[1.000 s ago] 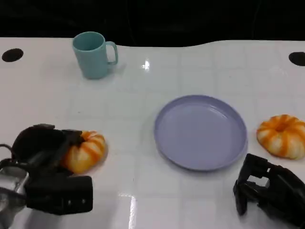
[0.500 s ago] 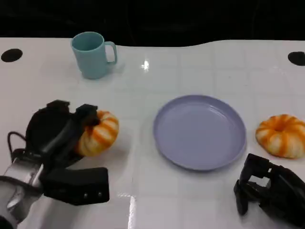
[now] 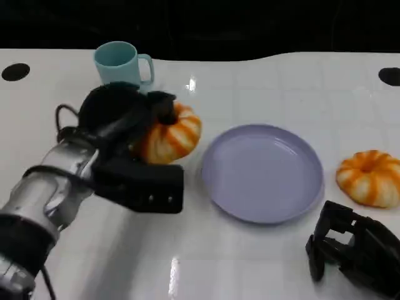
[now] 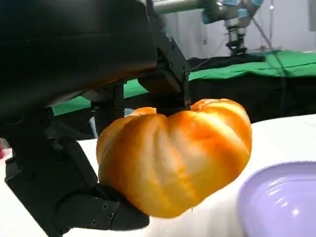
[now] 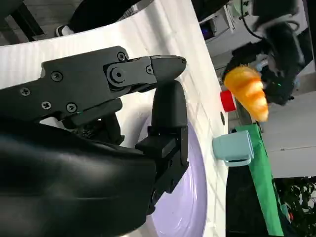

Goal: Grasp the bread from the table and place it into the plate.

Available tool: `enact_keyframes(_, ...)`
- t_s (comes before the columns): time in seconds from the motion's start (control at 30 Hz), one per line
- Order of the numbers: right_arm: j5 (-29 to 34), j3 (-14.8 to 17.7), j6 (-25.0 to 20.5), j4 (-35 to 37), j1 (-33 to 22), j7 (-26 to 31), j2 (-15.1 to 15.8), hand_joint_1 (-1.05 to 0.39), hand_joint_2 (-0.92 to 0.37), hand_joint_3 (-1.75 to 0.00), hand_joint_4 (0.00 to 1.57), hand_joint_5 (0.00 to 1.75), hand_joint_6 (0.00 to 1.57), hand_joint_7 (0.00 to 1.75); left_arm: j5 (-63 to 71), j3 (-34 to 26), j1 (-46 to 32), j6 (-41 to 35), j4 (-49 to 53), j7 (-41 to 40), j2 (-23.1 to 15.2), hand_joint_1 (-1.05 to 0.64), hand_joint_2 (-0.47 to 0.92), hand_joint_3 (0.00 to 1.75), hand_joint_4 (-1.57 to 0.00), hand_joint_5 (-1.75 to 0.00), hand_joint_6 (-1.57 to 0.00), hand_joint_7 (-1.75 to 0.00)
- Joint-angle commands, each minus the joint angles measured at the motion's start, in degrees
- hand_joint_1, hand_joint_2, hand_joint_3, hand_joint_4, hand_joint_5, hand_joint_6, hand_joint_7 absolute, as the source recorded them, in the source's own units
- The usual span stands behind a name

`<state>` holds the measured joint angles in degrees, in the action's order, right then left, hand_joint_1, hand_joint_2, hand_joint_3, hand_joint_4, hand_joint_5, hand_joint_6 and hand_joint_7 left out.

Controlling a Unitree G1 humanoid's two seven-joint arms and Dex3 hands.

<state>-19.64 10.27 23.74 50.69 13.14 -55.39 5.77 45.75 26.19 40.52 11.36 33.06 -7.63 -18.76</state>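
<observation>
My left hand (image 3: 119, 122) grips an orange, pumpkin-shaped bread (image 3: 170, 134) and holds it off the table, just left of the lilac plate (image 3: 262, 175). In the left wrist view the bread (image 4: 173, 153) sits between black fingers (image 4: 165, 81), and the plate's rim (image 4: 276, 197) lies beside and below it. A second orange bread (image 3: 370, 177) lies on the table right of the plate. My right hand (image 3: 350, 250) rests near the front right edge, holding nothing, fingers loosely bent. The right wrist view shows that hand (image 5: 98, 123), the plate (image 5: 185, 207) and the raised bread (image 5: 247, 91).
A teal cup (image 3: 122, 62) stands at the back left, just behind my left hand; it also appears as the cup (image 5: 234, 148) in the right wrist view. Dark round holes (image 3: 15, 71) mark the white table's far corners. Open table lies in front of the plate.
My left hand has lifted the bread off the table and carried it right and away from me, close to the plate's left rim. The right hand has stayed put.
</observation>
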Motion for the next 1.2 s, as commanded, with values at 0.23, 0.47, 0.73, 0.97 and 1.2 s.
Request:
enact_keyframes(0.23,0.19,0.02,-0.24,0.57,-0.34,-0.26,1.06,-0.60,-0.92,-0.22,0.72,1.75,0.63,1.62,0.30,4.20,8.20,0.34,8.15,1.98,8.63,-0.34,0.76,0.49,-0.87,-1.75,-0.93,-1.02)
enact_keyframes(0.47,-0.10,0.25,-0.45,0.92,-0.16,-1.16,1.15,-0.59,-0.92,-0.21,0.71,1.75,0.62,1.62,0.04,6.46,13.90,0.35,17.67,1.48,14.99,-0.35,0.81,0.52,-0.85,-1.71,-0.94,-0.74)
enact_keyframes(0.73,-0.58,0.55,-1.42,0.63,-0.21,-1.46,0.83,-0.57,-0.92,-0.21,0.72,1.75,0.63,1.62,0.20,8.57,19.08,0.44,29.59,-3.21,21.51,-0.37,0.79,0.60,-0.89,-1.75,-0.78,-1.18)
enact_keyframes(0.97,-0.38,0.40,-1.65,-0.20,-0.59,-0.98,0.85,-0.58,-0.92,-0.21,0.72,1.75,0.63,1.61,-0.75,9.13,20.10,0.25,33.60,-2.40,22.64,-0.39,0.83,0.30,-0.75,-1.71,-0.79,-0.79)
enact_keyframes(1.2,0.84,-0.36,-1.75,-2.10,-1.55,1.05,1.20,-0.60,-0.92,-0.21,0.71,1.75,0.62,1.62,0.40,11.54,20.85,0.74,34.35,1.94,22.00,-0.71,0.92,0.35,-0.19,-0.72,-0.26,-0.33)
